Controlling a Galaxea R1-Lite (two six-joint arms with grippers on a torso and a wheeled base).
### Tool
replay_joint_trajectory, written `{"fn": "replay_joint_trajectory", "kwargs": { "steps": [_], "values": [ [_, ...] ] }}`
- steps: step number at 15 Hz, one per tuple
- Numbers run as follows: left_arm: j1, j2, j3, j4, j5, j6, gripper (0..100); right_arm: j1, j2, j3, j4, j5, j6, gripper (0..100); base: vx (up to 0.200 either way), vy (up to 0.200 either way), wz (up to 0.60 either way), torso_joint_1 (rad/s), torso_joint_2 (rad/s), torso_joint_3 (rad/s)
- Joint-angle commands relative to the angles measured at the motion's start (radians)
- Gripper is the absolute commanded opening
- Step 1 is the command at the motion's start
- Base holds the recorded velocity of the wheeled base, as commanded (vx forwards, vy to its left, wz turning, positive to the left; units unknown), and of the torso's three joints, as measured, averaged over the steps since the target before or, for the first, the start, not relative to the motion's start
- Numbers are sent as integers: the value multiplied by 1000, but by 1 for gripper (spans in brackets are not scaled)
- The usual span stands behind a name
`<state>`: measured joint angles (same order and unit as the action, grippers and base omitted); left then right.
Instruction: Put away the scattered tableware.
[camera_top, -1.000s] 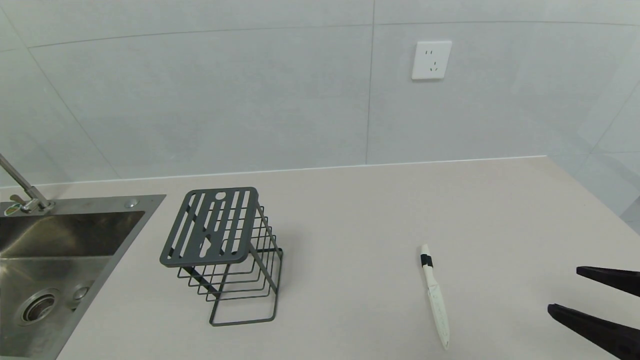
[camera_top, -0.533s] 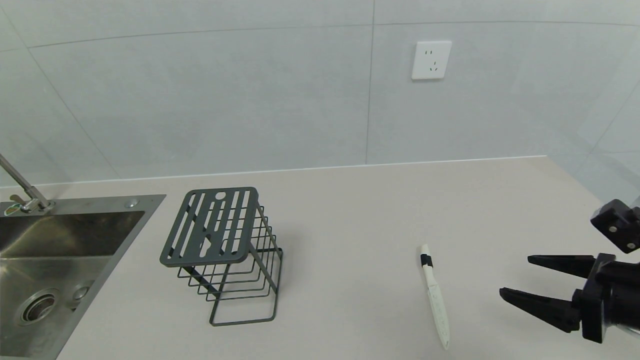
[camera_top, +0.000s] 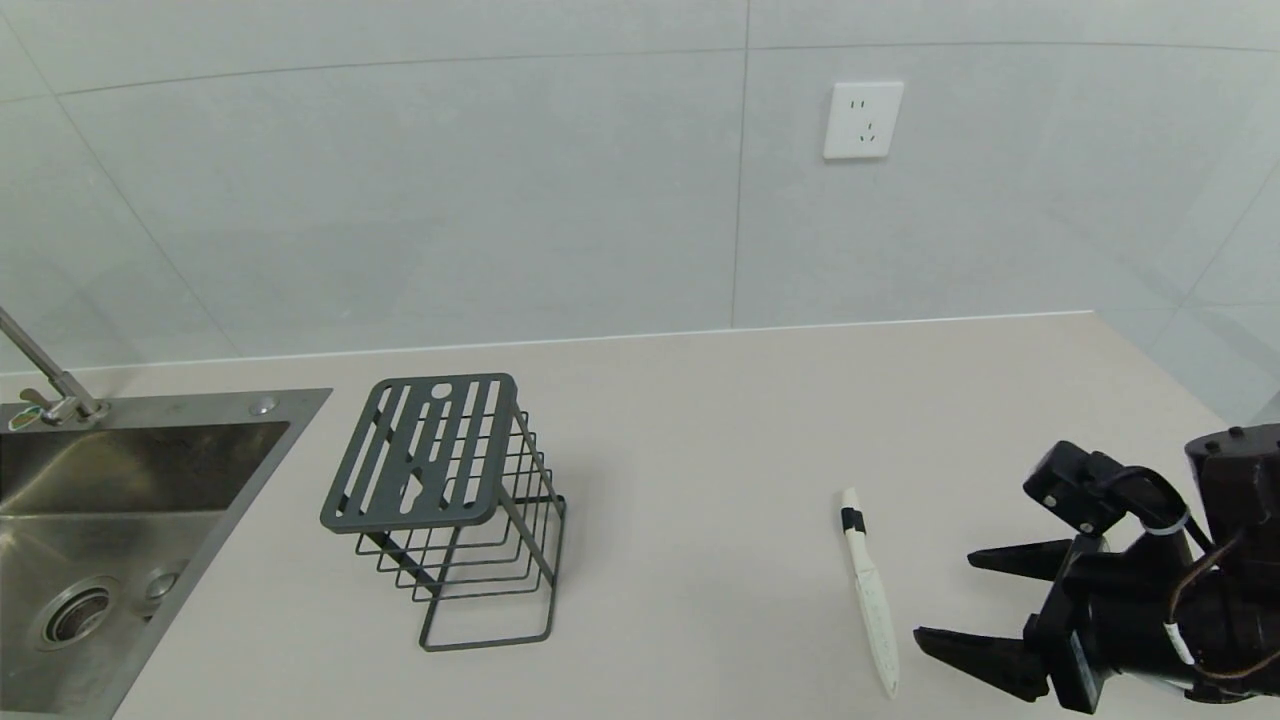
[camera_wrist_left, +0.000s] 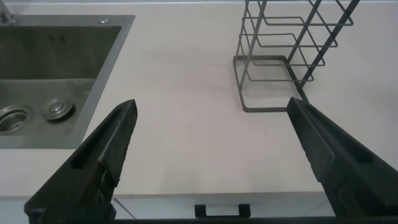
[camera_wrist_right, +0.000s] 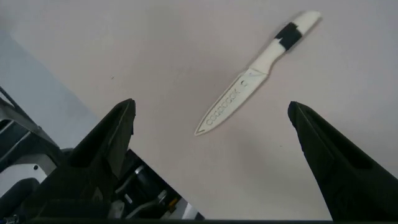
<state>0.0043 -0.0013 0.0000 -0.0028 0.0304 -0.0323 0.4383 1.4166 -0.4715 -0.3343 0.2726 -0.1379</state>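
A white knife (camera_top: 868, 588) with a black band on its handle lies flat on the beige counter, blade toward the front edge; the right wrist view has the knife (camera_wrist_right: 255, 73) between the fingers' lines but farther off. My right gripper (camera_top: 945, 600) hovers open just right of the blade, fingertips pointing left. A dark wire knife rack (camera_top: 440, 500) with a slotted top stands left of centre. My left gripper (camera_wrist_left: 211, 118) is open above the counter near the front edge, with the rack's base (camera_wrist_left: 280, 62) beyond it.
A steel sink (camera_top: 90, 540) with a faucet (camera_top: 45, 375) is set into the counter at the left, its basin (camera_wrist_left: 43, 68) beside my left gripper. A tiled wall with a socket (camera_top: 862, 120) backs the counter. Bare counter lies between rack and knife.
My right gripper has moved in from the right edge toward the knife, staying open. The knife and the rack have not moved.
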Motion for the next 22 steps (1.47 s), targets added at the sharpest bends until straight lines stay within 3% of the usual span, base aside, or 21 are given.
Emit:
{"fn": "replay_joint_trajectory", "kwargs": {
  "steps": [1,4,9,16,22],
  "values": [
    [0,1,0,0,0,0,100,17,50,4,0,-50,4,100,0,0,0,0,0,0],
    [0,1,0,0,0,0,100,19,81,-3,-3,-161,18,100,0,0,0,0,0,0],
    [0,1,0,0,0,-1,100,115,180,-82,-8,-288,170,100,0,0,0,0,0,0],
    [0,1,0,0,0,-3,100,120,321,-127,-9,-389,218,100,0,0,0,0,0,0],
    [0,1,0,0,0,-1,100,120,456,-268,-6,-478,216,100,0,0,0,0,0,0]
  ]
}}
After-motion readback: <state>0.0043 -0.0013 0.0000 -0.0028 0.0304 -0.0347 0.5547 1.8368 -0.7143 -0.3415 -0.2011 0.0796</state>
